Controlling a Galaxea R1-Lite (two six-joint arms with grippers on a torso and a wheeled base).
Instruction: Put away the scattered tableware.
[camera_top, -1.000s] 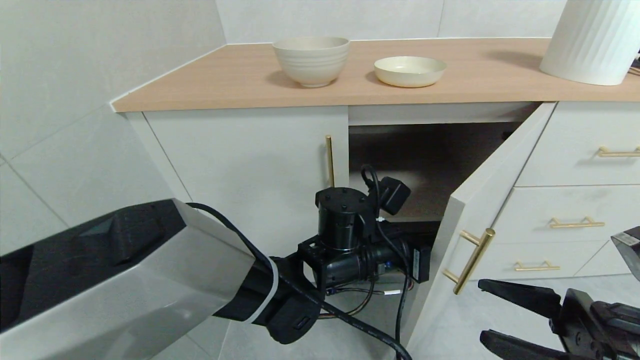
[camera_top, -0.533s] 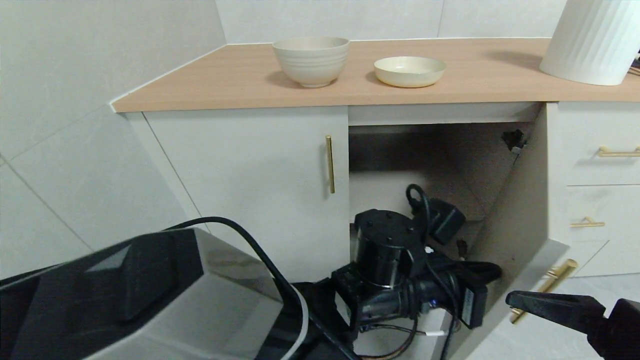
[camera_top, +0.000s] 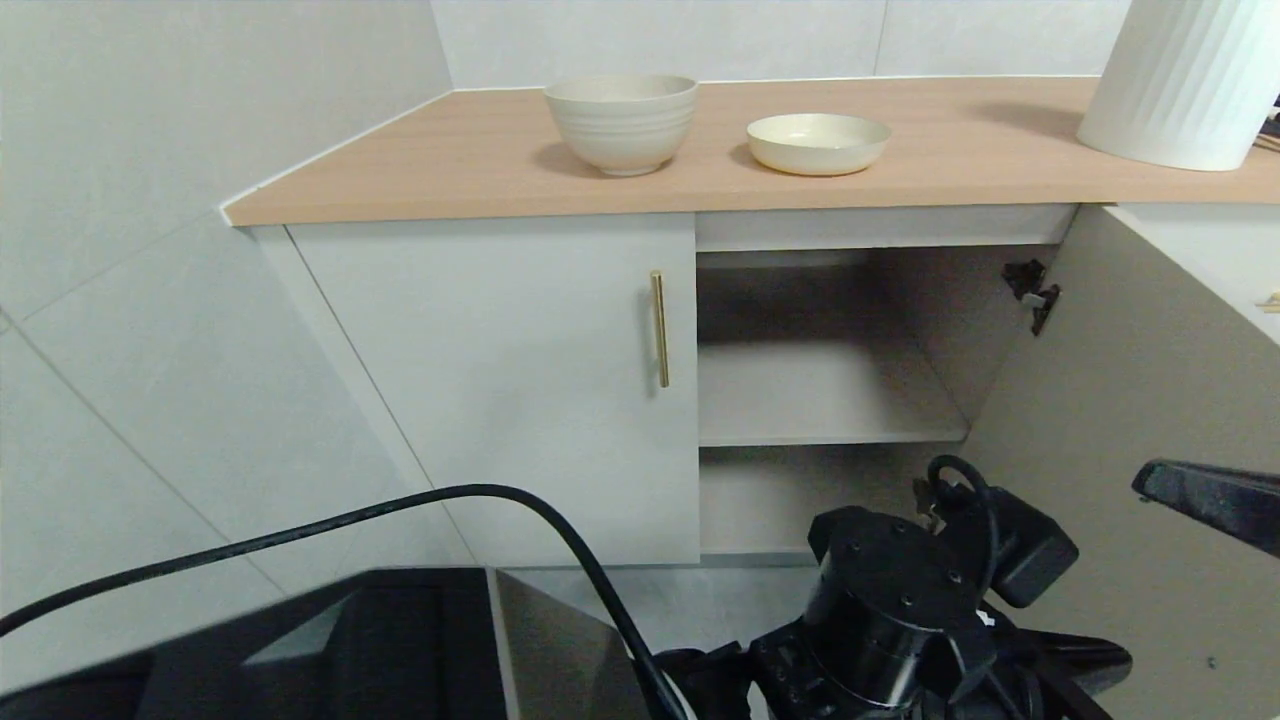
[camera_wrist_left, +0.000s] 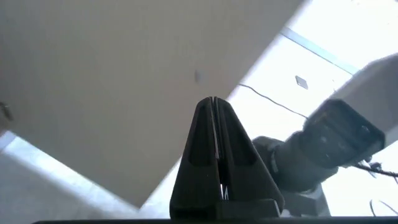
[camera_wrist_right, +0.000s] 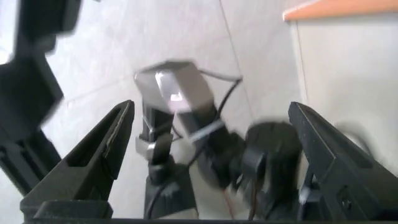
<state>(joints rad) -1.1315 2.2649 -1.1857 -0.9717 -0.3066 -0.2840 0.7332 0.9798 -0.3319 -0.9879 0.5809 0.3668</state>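
Left gripper (camera_wrist_left: 213, 102): fingers are seen pressed together with nothing between them, close to the inner face of the cabinet door (camera_top: 1100, 420); its arm has been drawn to the right, out of the opening.
Right gripper (camera_wrist_right: 211, 118): fingers are spread wide and empty; it has been shifted toward the right edge.
Cabinet door: half open a second ago, now swung fully open.
Shelf (camera_top: 820, 395): now uncovered.
Tableware: the bowl (camera_top: 621, 120) and the shallow dish (camera_top: 818, 142) are left unmoved, apart, on the countertop (camera_top: 450, 160).
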